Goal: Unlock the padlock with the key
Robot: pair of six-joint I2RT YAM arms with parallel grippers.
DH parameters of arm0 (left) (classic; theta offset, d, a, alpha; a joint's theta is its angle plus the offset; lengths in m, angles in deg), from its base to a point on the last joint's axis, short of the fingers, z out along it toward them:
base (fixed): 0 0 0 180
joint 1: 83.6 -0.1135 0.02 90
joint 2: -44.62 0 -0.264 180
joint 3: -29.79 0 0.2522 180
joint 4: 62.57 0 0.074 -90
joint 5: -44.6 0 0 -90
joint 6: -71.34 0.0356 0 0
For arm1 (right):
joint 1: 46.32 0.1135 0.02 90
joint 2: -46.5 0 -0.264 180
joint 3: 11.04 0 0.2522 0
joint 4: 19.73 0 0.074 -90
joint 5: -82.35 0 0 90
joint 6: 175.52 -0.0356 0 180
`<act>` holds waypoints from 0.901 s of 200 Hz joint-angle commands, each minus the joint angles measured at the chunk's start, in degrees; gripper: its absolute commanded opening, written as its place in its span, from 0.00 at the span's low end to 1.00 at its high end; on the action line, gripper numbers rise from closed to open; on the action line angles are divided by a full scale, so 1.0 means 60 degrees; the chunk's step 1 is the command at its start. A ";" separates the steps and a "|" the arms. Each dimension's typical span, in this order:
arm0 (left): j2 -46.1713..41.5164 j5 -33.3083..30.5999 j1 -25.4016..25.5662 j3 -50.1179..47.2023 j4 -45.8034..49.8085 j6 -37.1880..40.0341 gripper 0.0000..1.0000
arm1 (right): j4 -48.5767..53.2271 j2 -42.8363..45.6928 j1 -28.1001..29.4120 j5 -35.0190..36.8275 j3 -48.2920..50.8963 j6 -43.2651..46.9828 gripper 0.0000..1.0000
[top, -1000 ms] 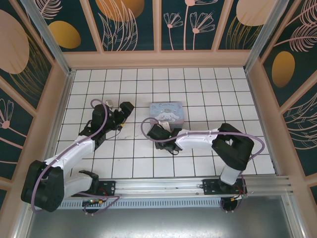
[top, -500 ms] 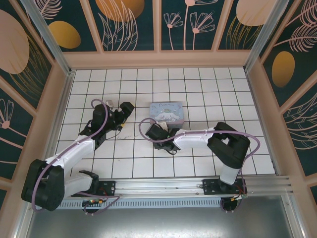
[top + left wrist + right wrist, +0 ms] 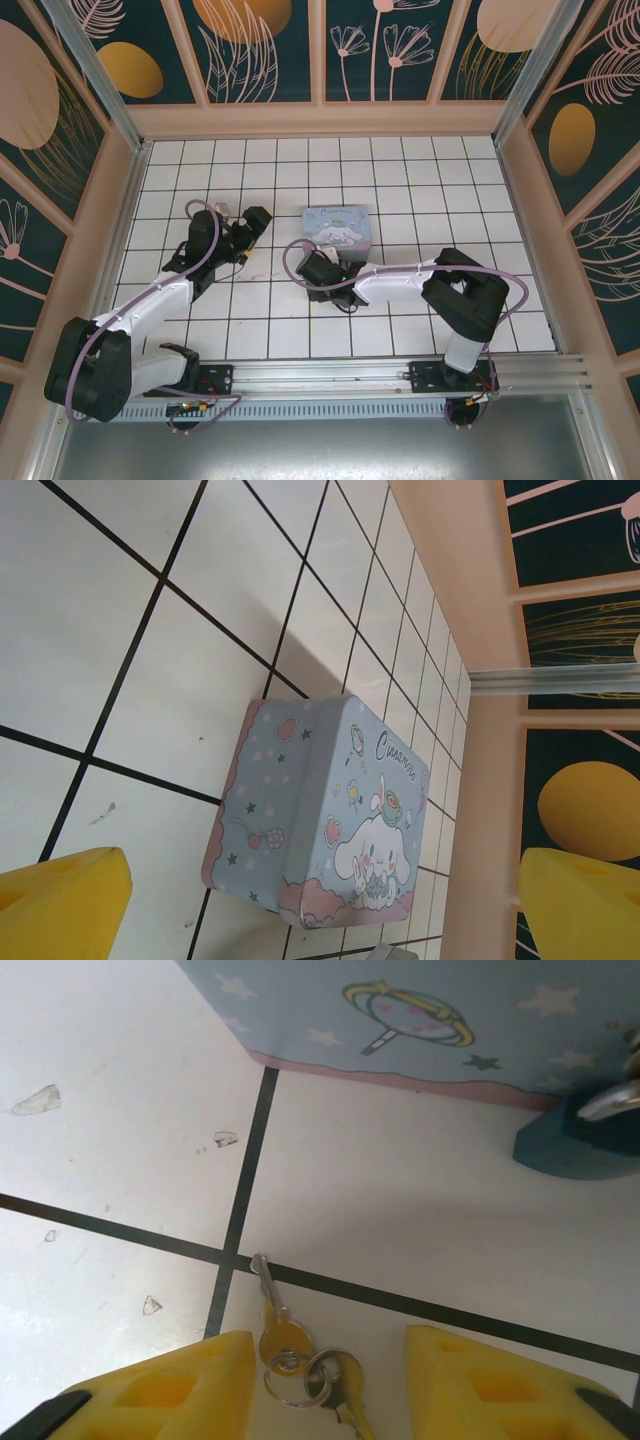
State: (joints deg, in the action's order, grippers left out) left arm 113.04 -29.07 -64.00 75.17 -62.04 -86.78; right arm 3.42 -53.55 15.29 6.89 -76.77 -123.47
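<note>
Key (image 3: pixel 282 1340) between right end effector's (image 3: pixel 328 1352) jaws

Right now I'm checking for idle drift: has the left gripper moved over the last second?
No. The left gripper keeps the same gap to the left of the tin box in the top view.

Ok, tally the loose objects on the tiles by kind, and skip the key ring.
Cartoon tin box: 1
Padlock: 1
Keys: 2
Total: 4
</note>
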 commanded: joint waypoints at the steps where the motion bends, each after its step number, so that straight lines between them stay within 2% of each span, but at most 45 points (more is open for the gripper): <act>1: 0.0055 0.0148 -0.0072 0.0179 -0.0225 0.0068 0.99 | -0.0042 -0.0059 0.0229 -0.1124 0.0218 0.0032 0.43; 46: 0.0037 0.0157 -0.0072 0.0165 -0.0209 0.0052 0.99 | -0.0274 0.0101 0.0211 -0.1222 0.0140 0.0215 0.46; 81: 0.0052 0.0192 -0.0073 0.0180 -0.0234 0.0024 0.99 | 0.0227 0.0148 0.0194 -0.0989 -0.0340 0.0506 0.50; 180: 0.0037 0.0192 -0.0072 0.0105 -0.0274 0.0030 0.99 | 0.1116 -0.0812 0.0189 -0.0526 -0.0846 0.0835 0.48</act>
State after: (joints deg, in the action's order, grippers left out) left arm 113.04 -28.89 -64.00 75.17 -62.24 -86.80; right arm 6.37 -56.08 16.27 3.00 -81.55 -118.84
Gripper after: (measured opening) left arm 0.988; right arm 0.484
